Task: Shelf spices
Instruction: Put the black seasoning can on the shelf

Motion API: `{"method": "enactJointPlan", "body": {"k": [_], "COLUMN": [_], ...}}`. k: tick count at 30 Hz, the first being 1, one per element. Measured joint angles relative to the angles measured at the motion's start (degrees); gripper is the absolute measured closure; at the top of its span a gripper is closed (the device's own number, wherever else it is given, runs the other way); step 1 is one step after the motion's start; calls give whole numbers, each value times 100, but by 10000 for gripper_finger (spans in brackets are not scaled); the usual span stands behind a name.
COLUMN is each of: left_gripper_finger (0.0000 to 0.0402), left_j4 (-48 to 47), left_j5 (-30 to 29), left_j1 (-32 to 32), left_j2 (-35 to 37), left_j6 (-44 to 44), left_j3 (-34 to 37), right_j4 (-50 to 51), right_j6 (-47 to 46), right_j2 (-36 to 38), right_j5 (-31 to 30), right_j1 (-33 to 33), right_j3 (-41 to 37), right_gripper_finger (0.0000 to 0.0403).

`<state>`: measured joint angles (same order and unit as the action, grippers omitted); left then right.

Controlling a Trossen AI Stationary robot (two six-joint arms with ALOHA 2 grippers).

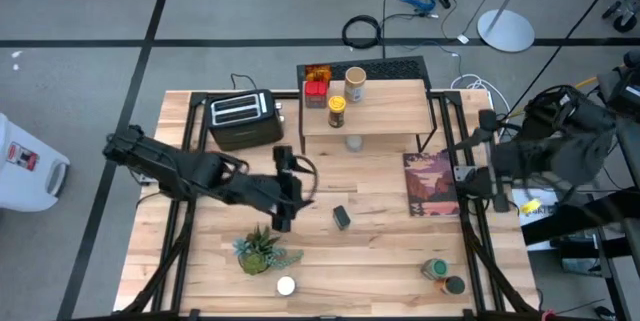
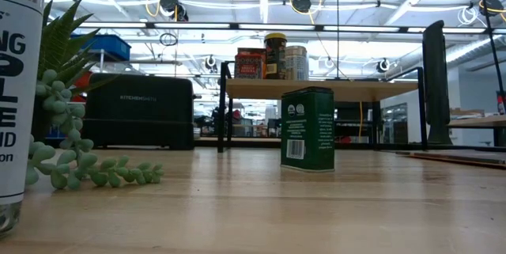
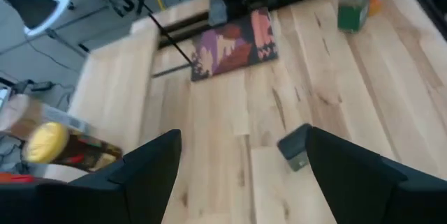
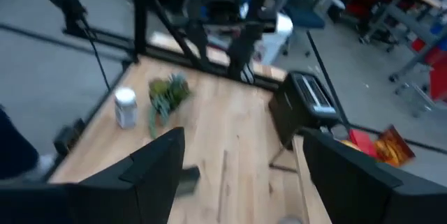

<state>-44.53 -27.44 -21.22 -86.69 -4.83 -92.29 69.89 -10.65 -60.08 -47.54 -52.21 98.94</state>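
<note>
At the far edge of the desk [image 1: 200,251], right of the black toaster [image 1: 240,118], stands the low shelf with a light wooden plank top on a black wire frame [image 1: 395,111]. Three spices are grouped at the plank's left end: a red tin [image 1: 316,93], a yellow-lidded jar [image 1: 337,111] and a tan-lidded jar [image 1: 354,83], packed close, probably to leave the rest of the plank free for the others. A small pale-lidded container [image 1: 353,143] sits on the desk just in front of the shelf's front edge.

The left gripper [image 1: 285,204] hangs over the middle of the desk, its fingers [image 3: 150,165] spread wide and holding nothing. The dark green square tin [image 1: 342,217] stands upright on the desk just to its right, close but not between the fingers; I judge it the likeliest next pick, and the pincer would have to shift sideways to straddle it.

A white-capped shaker [image 1: 285,285] stands at the near edge beside the small green potted plant [image 1: 262,249]. Two green-capped bottles [image 1: 442,275] sit near the near right corner, well apart from the left gripper. A patterned book [image 1: 432,185] lies toward the right edge.

The right gripper [image 1: 478,176] waits at the right edge, fingers likewise apart and empty.
</note>
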Motion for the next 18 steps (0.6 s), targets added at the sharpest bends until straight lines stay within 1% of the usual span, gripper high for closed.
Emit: {"method": "enactJointPlan", "body": {"k": [2, 4, 8, 12, 18], "left_gripper_finger": [86, 86, 86, 86, 86], "left_j4": [9, 7, 59, 360, 1233], "left_j5": [2, 64, 251, 392, 639], "left_j1": [48, 77, 106, 239, 396], "left_j2": [209, 426, 827, 1386, 2165], "left_j6": [-26, -44, -134, -184, -154], "left_j3": [0, 0, 157, 617, 1531], "right_j4": [-224, -344, -464, -749, -1704], "right_j6": [209, 310, 306, 346, 441], "right_j2": [125, 227, 348, 588, 1244], "right_j5": [122, 407, 892, 1163, 1192], "right_j1": [0, -4, -4, -4, -4], "right_j3": [2, 2, -112, -603, -1604], "right_gripper_finger": [124, 124, 124, 124, 124]}}
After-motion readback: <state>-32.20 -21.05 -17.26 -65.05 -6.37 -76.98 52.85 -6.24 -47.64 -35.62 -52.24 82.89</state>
